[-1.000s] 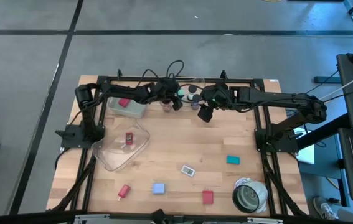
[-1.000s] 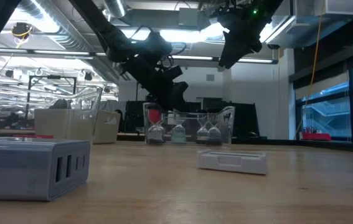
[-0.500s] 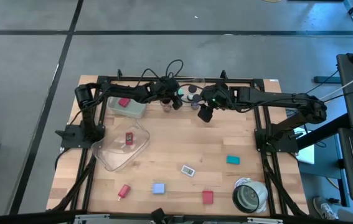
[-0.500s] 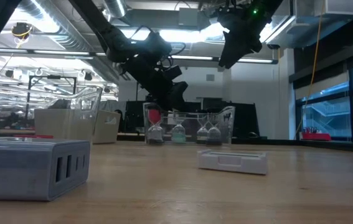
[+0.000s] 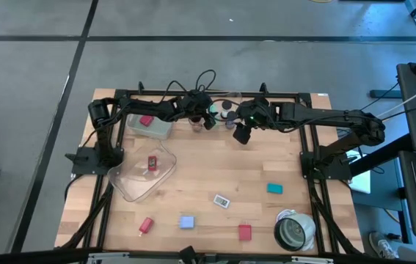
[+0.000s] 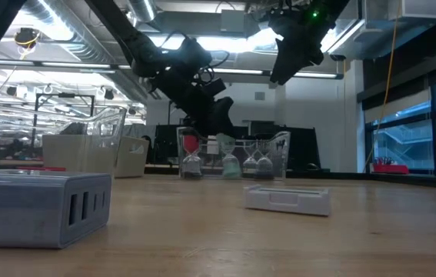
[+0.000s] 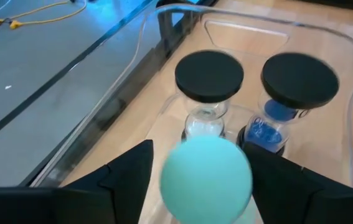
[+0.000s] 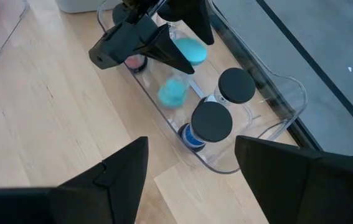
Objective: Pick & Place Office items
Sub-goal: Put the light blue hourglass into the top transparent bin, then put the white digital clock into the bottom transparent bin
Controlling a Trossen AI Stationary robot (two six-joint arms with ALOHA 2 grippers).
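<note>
1. The teal-capped sand timer is tilted inside the clear bin at the far edge of the surface, beside two black-capped timers already standing there — it looks as though it is being released to join them.
2. The left end effector is letting go of that timer, fingers apart on either side of the teal disc, reaching down into the bin from above.
3. The right end effector is hovering just beside the bin, fingers partly open and holding nothing — waiting, I would say.
4. Other pieces are lying scattered on the surface nearer the front: a teal block, a red block, a blue block and a white tag.
</note>
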